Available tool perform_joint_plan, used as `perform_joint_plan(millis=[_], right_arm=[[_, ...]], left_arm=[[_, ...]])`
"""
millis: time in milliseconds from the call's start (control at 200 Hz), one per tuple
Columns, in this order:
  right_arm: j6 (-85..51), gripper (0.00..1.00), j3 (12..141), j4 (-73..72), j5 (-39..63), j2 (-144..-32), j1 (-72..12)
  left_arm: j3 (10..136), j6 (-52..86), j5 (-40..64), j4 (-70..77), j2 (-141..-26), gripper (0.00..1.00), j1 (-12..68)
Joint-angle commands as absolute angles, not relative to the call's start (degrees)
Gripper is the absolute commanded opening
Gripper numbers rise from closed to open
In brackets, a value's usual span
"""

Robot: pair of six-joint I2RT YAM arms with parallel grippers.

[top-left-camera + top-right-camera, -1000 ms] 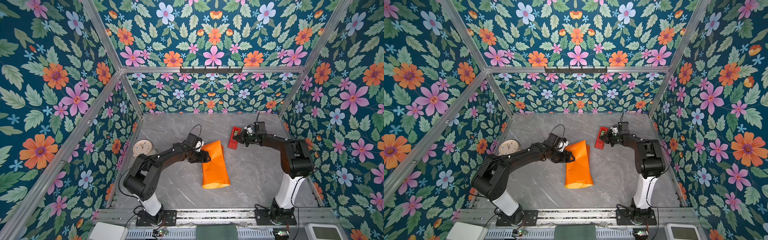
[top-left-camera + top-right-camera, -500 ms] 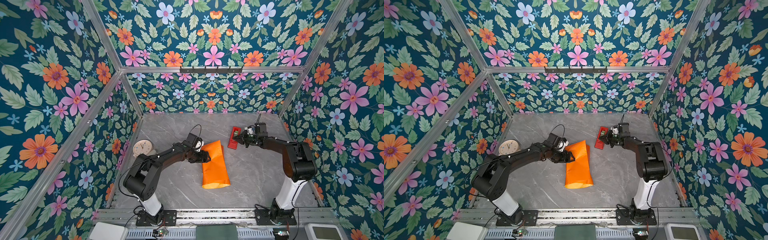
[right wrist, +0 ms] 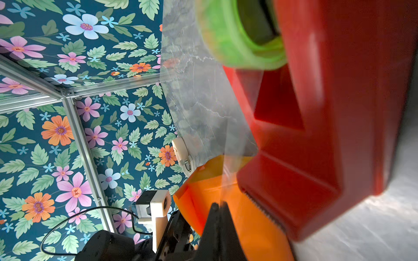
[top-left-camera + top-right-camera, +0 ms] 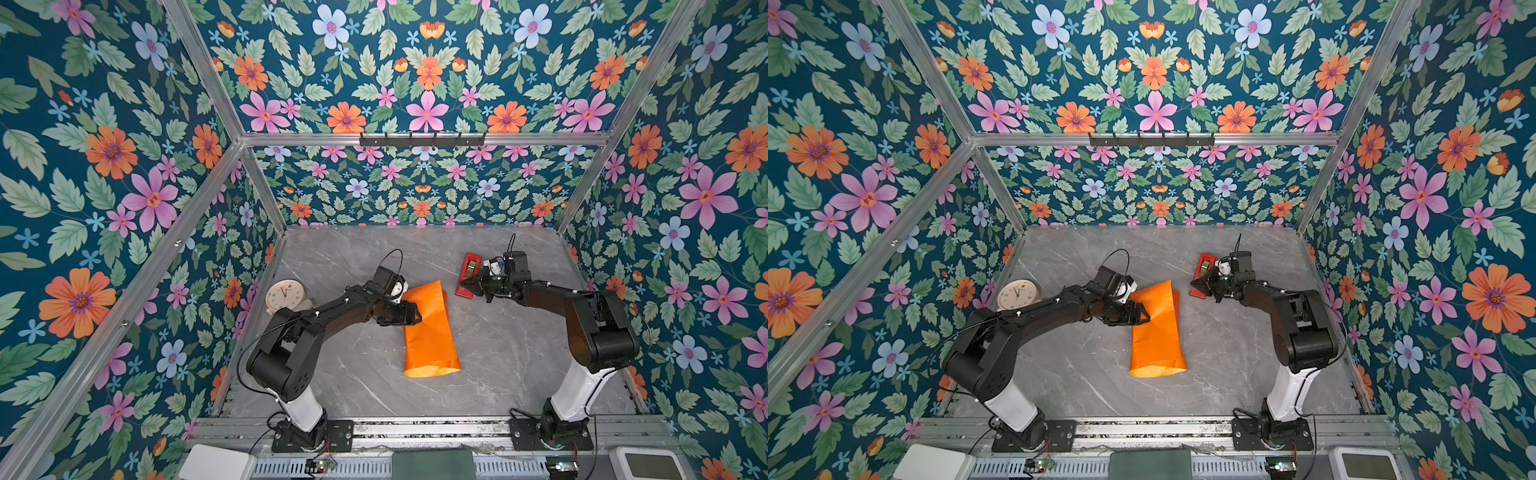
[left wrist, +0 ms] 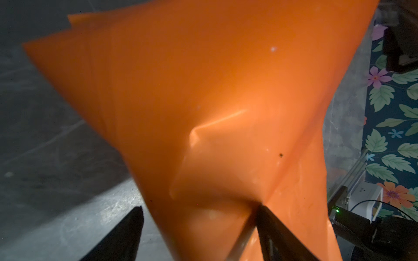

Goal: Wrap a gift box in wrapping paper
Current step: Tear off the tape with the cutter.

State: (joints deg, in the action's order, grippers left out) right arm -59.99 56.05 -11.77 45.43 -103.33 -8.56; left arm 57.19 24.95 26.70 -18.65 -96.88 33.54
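Observation:
The orange wrapping paper (image 4: 430, 332) (image 4: 1156, 332) lies folded into a long bundle mid-table. The gift box is hidden. My left gripper (image 4: 415, 313) (image 4: 1144, 316) sits at the bundle's left edge. In the left wrist view the left gripper (image 5: 199, 210) stands open astride a raised fold of the paper (image 5: 203, 90). One finger presses a crease and the other is clear of the sheet. My right gripper (image 4: 461, 284) (image 4: 1194, 284) (image 3: 218, 204) is shut on a strip of clear tape (image 3: 210, 113) drawn from the red tape dispenser (image 4: 469, 274) (image 4: 1202, 270) (image 3: 328, 113).
A round cream clock (image 4: 284, 293) (image 4: 1017, 294) stands by the left wall behind the left arm. The dispenser holds a green tape roll (image 3: 226, 45). Floral walls enclose the grey marble table (image 4: 519, 353) on three sides.
The right arm has drawn back slightly toward the front beside the dispenser. The left arm and the paper have not visibly moved.

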Motion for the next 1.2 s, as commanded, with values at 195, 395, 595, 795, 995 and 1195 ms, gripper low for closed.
perform_joint_plan(millis=[195,395,595,795,995,1195], right_arm=[[-60.26,0.00,54.05,-11.91,45.22,-102.01,-9.92],[-60.34,0.00,52.77,-12.33,44.27,-102.28,-10.11],[-60.16,0.00,51.53,-12.65,43.67,-103.26,-10.23],[-59.45,0.00,50.67,-12.40,42.57,-104.41,-10.28],[-58.22,0.00,49.48,-11.62,40.56,-104.81,-10.28],[-56.70,0.00,49.22,-10.30,38.77,-105.62,-10.28]], left_arm=[[56.34,22.86,17.93,-28.04,-97.73,0.80,33.66],[56.35,22.86,17.94,-28.04,-97.73,0.80,33.68],[56.16,22.85,17.98,-27.89,-97.82,0.80,33.66],[56.21,22.86,18.11,-27.69,-98.00,0.80,33.69],[56.04,22.90,18.06,-27.69,-97.91,0.80,33.68],[55.81,22.85,18.06,-27.60,-97.91,0.80,33.66]])
